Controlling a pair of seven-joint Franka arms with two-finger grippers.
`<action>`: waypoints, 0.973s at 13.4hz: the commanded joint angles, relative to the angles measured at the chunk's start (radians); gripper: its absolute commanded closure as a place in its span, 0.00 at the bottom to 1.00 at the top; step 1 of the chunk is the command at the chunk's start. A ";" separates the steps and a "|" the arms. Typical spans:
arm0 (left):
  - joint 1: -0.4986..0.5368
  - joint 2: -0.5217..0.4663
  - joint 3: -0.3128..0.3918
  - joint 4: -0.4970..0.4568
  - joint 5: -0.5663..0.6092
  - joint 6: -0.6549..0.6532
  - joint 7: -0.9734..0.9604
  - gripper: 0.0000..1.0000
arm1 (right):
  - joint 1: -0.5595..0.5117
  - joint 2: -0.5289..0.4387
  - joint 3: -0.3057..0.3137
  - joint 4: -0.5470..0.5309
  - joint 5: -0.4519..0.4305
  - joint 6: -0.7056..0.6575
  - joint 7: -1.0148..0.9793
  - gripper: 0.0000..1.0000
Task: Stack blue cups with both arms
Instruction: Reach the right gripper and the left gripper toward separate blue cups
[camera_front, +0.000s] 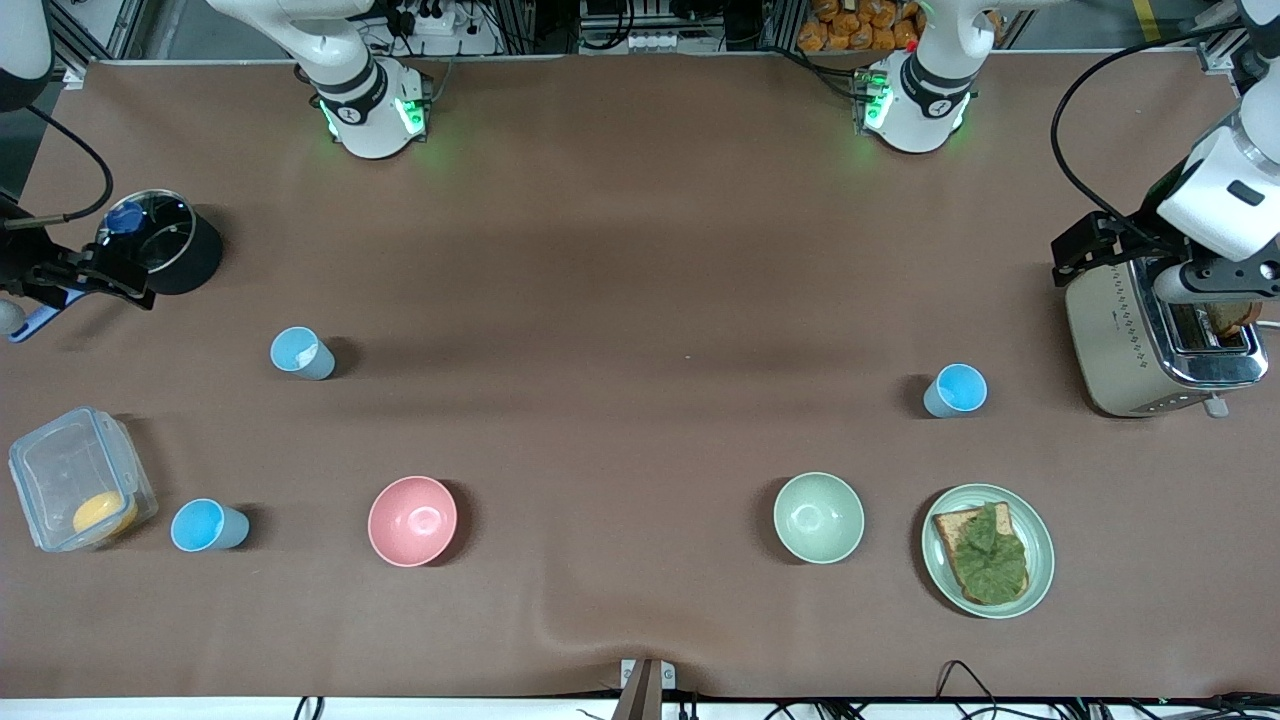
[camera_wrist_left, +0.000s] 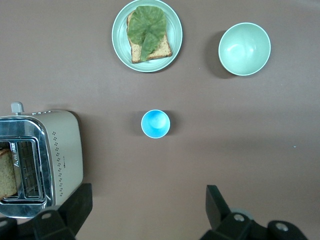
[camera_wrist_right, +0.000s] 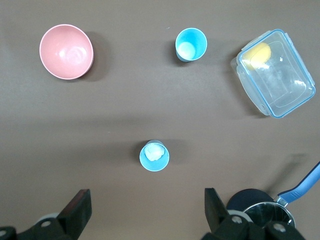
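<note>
- Clock directions are read on the front view from the counter (camera_front: 640, 250) centre, with 12 toward the robot bases
- Step: start of the task, nothing stacked; three blue cups stand upright, apart, none held
- 3 o'clock cup (camera_front: 955, 390), at the left arm's end, stands alone between the toaster (camera_front: 1160, 340) and the pale green bowl (camera_front: 818, 517); it looks empty in the left wrist view (camera_wrist_left: 155, 124)
- 9 o'clock cup (camera_front: 302, 352) is at the right arm's end; it has a pale patch inside (camera_wrist_right: 154, 156), cannot tell what
- 8 o'clock cup (camera_front: 208, 526) is nearer the front camera, just beside the clear lidded container (camera_front: 80, 478), with the pink bowl (camera_front: 412, 520) at its 3 o'clock
- Left end effector (camera_wrist_left: 148, 202): fingers spread wide, gripping nothing, hanging high over bare counter on the base side of the 3 o'clock cup; it shows in the front view
- Right end effector (camera_wrist_right: 146, 205): also wide open and empty, high over the counter close to the 9 o'clock cup, with the black pot (camera_wrist_right: 262, 210) beside it
- Plate with toast and lettuce (camera_front: 988, 550) at 4 o'clock is not part of the task
- Next, as a judgement: each arm drops onto its nearest cup and pinches the rim or wall, then one cup is carried over and nested into another
- Calls for: centring over a narrow tapered cup, a light squeeze on thin plastic, and a lift that clears the bowls
- Risk: a finger clips the rim and tips the cup; the arms crowd each other at the hand-off point mid-counter
</note>
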 joint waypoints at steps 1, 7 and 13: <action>0.007 -0.004 0.004 0.002 -0.001 0.000 0.026 0.00 | -0.007 0.011 0.004 0.021 0.007 -0.013 0.013 0.00; 0.007 0.051 0.004 -0.050 0.072 0.018 0.045 0.00 | -0.008 0.013 0.004 0.020 0.007 -0.016 0.013 0.00; 0.073 0.060 0.001 -0.367 0.083 0.429 0.103 0.00 | -0.002 0.113 0.004 0.020 0.006 -0.033 0.001 0.00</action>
